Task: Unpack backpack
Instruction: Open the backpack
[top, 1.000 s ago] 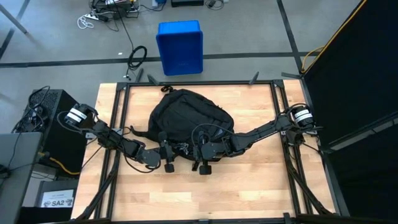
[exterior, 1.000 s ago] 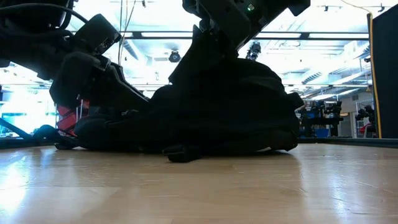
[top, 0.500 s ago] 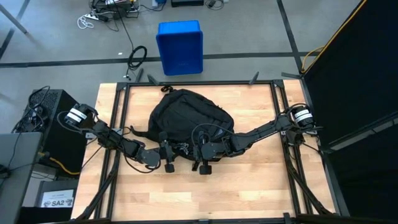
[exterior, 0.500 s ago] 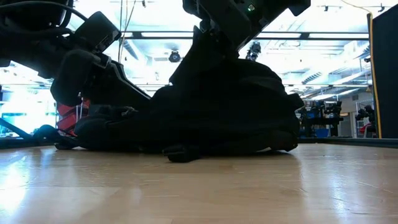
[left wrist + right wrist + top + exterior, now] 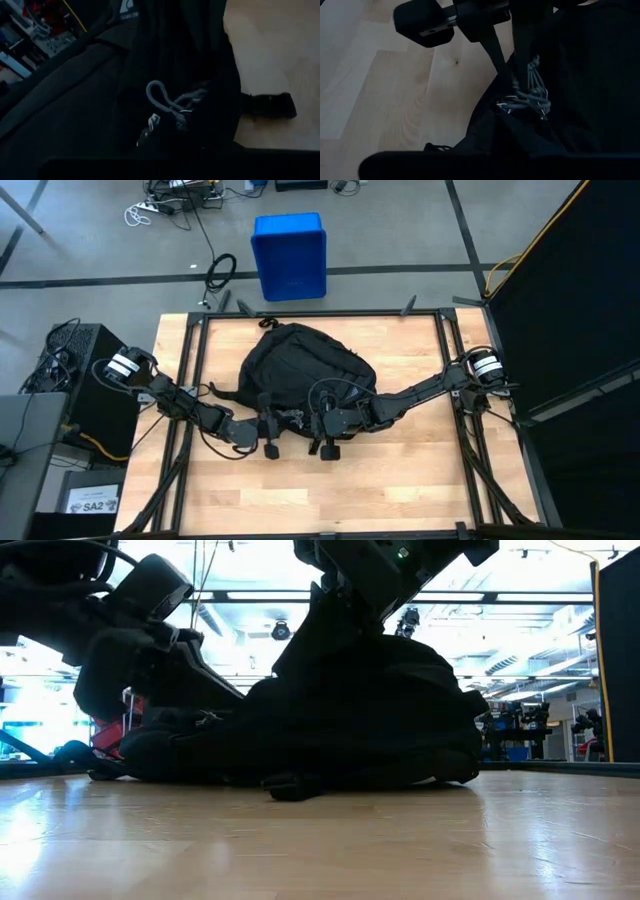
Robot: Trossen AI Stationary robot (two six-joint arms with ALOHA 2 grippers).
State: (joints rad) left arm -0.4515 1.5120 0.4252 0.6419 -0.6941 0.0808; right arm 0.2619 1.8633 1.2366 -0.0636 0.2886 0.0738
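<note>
On table: backpack (image 5: 300, 370) | left tool (image 5: 268, 423), right tool (image 5: 322, 423) closed, apparently on grey zipper cords (image 5: 530, 95)

I see the backpack (image 5: 300, 370): large, black fabric, lying flat on the wooden table, roughly central and nearer the far edge. Rounded end points to the far edge. A strap trails toward the left edge. From table height it reads as a low dark mound. Grey cord zipper pulls (image 5: 165, 102) show at its near side.
</note>
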